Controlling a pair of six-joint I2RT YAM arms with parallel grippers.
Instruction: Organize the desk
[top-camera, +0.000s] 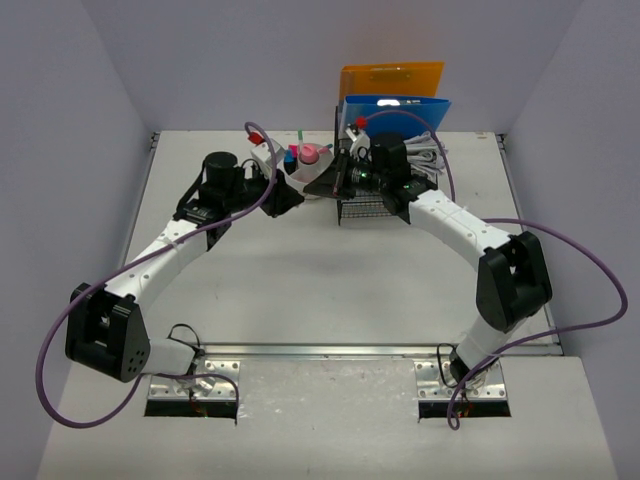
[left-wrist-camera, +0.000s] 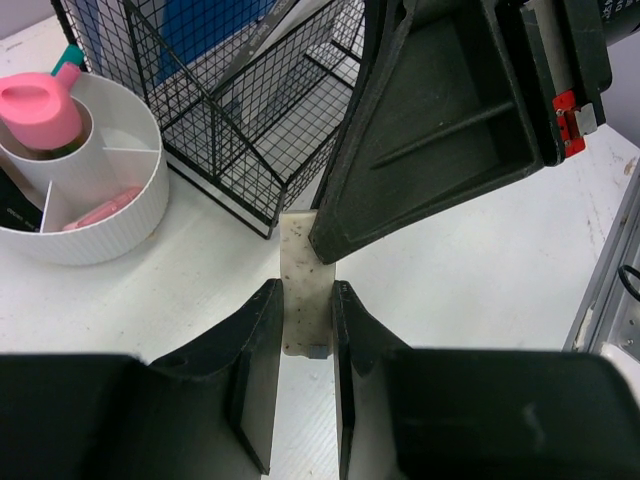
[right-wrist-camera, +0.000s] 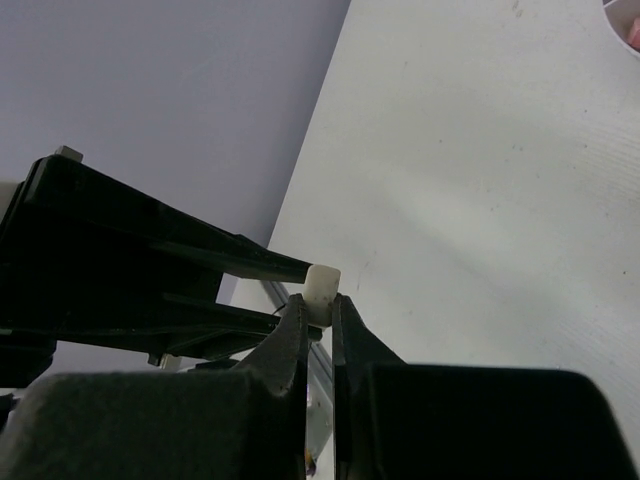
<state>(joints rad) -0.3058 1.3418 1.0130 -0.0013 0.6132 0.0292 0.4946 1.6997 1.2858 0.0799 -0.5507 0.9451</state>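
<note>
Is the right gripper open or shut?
Shut: the right gripper pinches the white bar's end between its fingers.

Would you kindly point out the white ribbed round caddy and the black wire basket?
white ribbed round caddy (left-wrist-camera: 128, 228), left wrist view, outer wall
black wire basket (left-wrist-camera: 215, 150), left wrist view, front mesh

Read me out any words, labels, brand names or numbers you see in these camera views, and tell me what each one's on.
No text can be read in any view.
Black item in the white organizer: faint white print, too blurred to read.
Orange folder: pale mark near its top edge, too small to read.
Red tab: no lettering visible.
White strip: only dark specks, no writing.
</note>
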